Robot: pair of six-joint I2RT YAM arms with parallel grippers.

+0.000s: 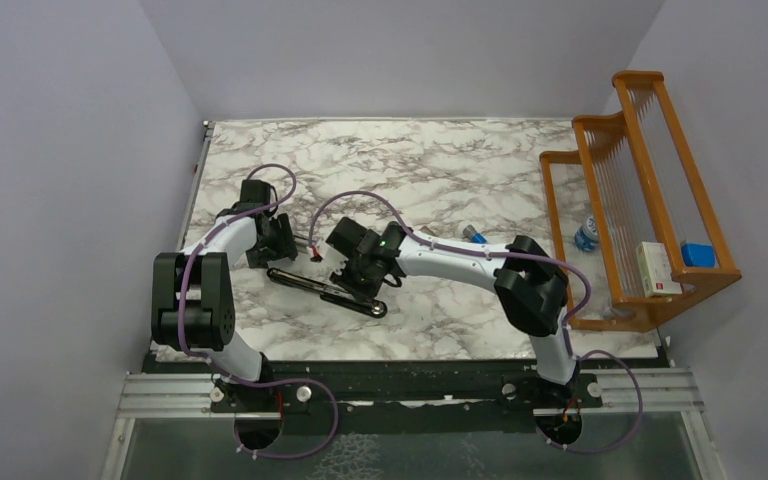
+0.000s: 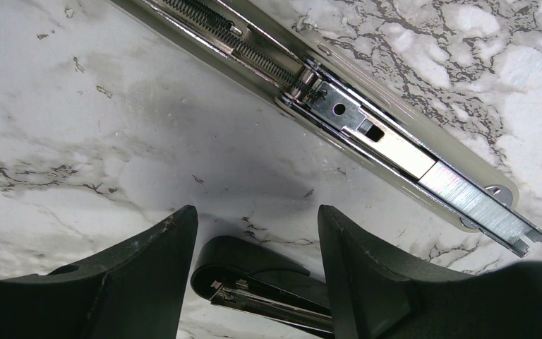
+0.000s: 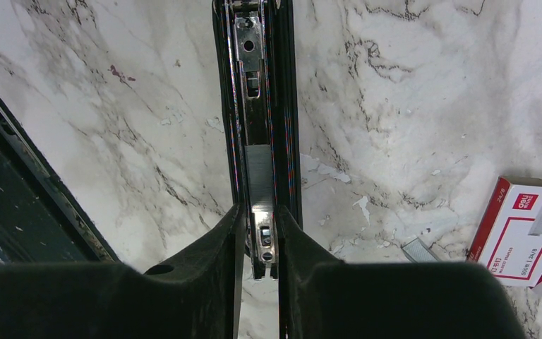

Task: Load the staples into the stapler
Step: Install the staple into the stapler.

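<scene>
The black stapler (image 1: pixel 325 290) lies folded open on the marble table. A second, grey-beige stapler's metal magazine (image 2: pixel 353 120) runs diagonally across the left wrist view, with a silvery strip of staples (image 2: pixel 476 201) near its front end. My left gripper (image 2: pixel 257 219) is open and straddles the rounded tip of the black lid (image 2: pixel 247 265) without touching it. In the right wrist view staples (image 3: pixel 259 169) sit in the black stapler's magazine (image 3: pixel 248 85). My right gripper (image 3: pixel 260 219) stands narrowly open, its fingers close on either side of the magazine's front end, with a sliver of gap on the left.
A white-and-red staple box (image 3: pixel 519 229) and a loose staple strip (image 3: pixel 416 248) lie right of the black stapler. A wooden rack (image 1: pixel 650 200) at the table's right edge holds a white box (image 1: pixel 657 268) and a blue item (image 1: pixel 697 254). A small blue-and-white cylinder (image 1: pixel 474 235) lies behind the right arm.
</scene>
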